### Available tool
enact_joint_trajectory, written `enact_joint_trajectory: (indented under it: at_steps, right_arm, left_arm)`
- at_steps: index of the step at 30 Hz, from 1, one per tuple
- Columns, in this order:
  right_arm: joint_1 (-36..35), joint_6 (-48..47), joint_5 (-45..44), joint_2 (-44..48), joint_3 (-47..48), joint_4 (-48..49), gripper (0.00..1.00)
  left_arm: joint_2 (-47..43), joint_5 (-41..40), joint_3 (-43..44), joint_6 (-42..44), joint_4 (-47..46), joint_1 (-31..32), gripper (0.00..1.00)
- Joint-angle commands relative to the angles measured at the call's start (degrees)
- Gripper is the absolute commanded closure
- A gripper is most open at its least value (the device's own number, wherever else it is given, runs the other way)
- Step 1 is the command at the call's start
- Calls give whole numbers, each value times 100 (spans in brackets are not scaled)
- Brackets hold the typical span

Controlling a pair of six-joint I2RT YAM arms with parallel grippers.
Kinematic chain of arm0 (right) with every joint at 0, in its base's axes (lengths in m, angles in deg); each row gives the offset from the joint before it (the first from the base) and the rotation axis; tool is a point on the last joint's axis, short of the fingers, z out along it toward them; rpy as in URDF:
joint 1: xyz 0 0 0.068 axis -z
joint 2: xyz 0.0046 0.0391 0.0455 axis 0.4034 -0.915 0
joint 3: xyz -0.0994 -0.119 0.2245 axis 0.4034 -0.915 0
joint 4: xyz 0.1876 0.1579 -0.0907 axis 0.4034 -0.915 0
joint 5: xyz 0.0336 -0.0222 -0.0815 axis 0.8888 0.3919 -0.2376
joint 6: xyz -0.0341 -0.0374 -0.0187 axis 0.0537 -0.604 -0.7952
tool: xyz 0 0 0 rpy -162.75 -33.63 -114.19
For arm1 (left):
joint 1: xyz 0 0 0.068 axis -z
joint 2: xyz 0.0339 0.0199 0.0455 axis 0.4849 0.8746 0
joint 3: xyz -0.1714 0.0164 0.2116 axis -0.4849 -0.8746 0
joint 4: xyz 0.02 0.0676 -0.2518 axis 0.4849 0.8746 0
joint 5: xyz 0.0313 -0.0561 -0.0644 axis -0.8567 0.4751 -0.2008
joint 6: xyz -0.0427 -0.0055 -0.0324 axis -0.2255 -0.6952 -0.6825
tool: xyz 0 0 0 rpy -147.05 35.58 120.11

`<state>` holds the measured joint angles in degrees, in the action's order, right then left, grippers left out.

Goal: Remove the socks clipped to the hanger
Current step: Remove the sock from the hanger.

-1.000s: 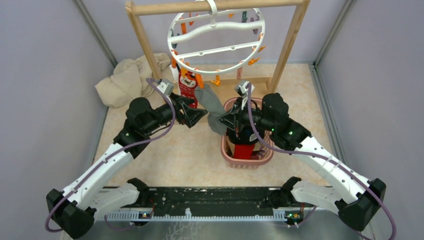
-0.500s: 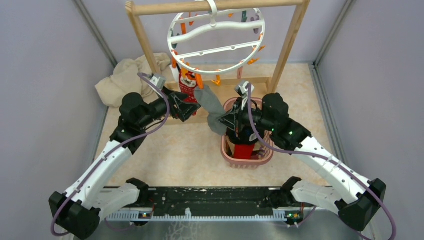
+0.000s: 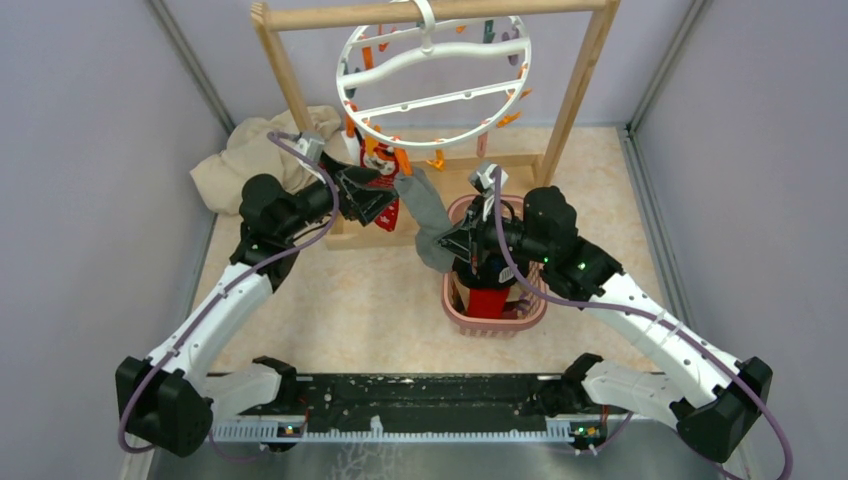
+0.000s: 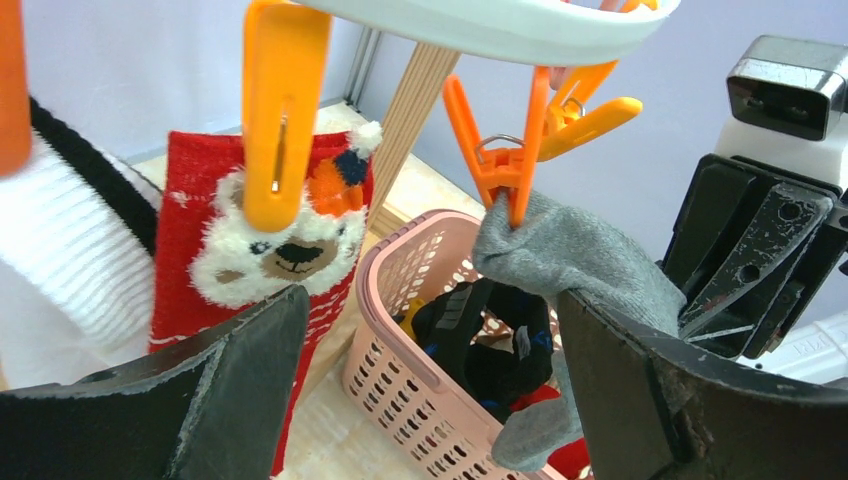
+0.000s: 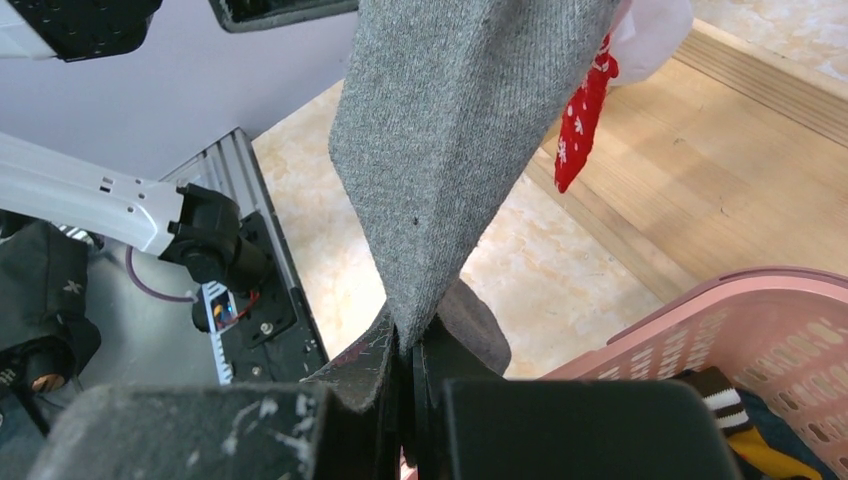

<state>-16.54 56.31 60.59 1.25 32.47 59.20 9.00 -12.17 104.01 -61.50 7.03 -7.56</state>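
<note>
Nearest me, at 6 o'clock, both arm bases sit as they were. Just off centre toward 4 o'clock the pink basket [image 3: 452, 303] has dark and red socks already in it. Right gripper [image 3: 443, 243] hasn't budged over the last second: parked at the basket's 10 o'clock edge, jaws clamped tight on the lower end of the grey sock [image 3: 424, 203], fabric pinched flat between the fingers in the right wrist view. That sock runs up taut toward 11 o'clock, top edge still bitten by an orange clip [image 4: 510, 165] under the hanger [image 3: 440, 140], so it's not free yet. What changed is the left arm: the left gripper [image 3: 385, 196] has edged slightly up and away from me, still by the ring's near rim at about 11 o'clock. Jaws spread fully, holding nothing. Its wrist view frames the grey sock's clip on one side and the red bear sock [image 4: 265, 250], on its own orange clip, on the other. A white striped sock [image 4: 60, 250] hangs beside that. My read: the right holds tension while the left comes in to work a clip; which one, can't tell. Furthest out at 12 o'clock is the wooden rack [image 3: 580, 80], and the hanger hook is still on its bar.
</note>
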Motion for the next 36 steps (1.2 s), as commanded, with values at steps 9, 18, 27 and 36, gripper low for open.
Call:
enact_joint_trajectory:
  at_steps: [9,18,27,36]
  right_arm:
    - [43,-136,57,104,156,99,100]
    - [46,-189,30,109,145,41,100]
    - [44,-219,-14,153,128,-15,100]
    - [45,-207,11,128,87,17,100]
  left_arm:
    - [448,616,399,-686,-1117,-272,1]
    - [449,817,579,-640,-984,-482,1]
    - [727,1555,785,-982,-1273,-820,1]
    - [1064,1801,727,-1634,-2070,-862,1]
